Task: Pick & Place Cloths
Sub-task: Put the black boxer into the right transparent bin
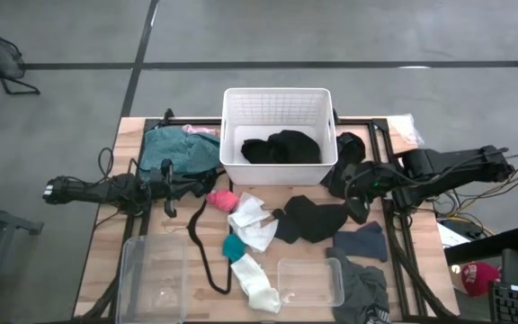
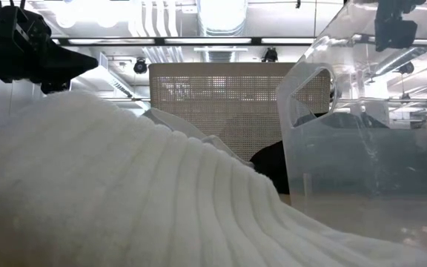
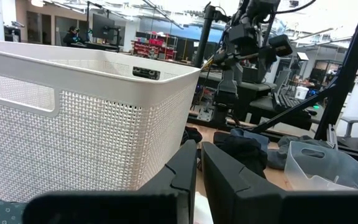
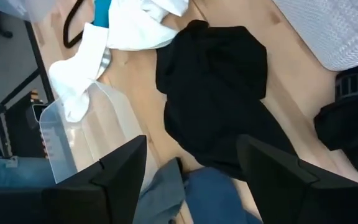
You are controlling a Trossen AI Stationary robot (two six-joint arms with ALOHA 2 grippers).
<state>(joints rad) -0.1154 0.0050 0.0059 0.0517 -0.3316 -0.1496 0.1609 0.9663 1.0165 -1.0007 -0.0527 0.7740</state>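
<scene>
The white basket (image 1: 277, 115) stands at the far middle of the table with a black cloth (image 1: 281, 147) inside. A teal garment (image 1: 174, 148) lies to its left. On the table in front lie a pink bit (image 1: 221, 199), white socks (image 1: 254, 220), a teal bit (image 1: 232, 246) and a black cloth (image 1: 313, 219). My right gripper (image 4: 191, 155) is open and hovers over that black cloth (image 4: 216, 93), at its right end (image 1: 356, 207). My left gripper (image 3: 199, 165) is shut, empty and level beside the basket's left front corner (image 1: 196, 187).
A dark blue piece (image 1: 362, 241) and a grey piece (image 1: 362, 288) lie near right. Another black piece (image 1: 347, 148) lies right of the basket. Two clear plastic tubs (image 1: 156, 279) (image 1: 311, 281) sit at the near edge. A thin black cord loop (image 1: 200, 243) lies left of the socks.
</scene>
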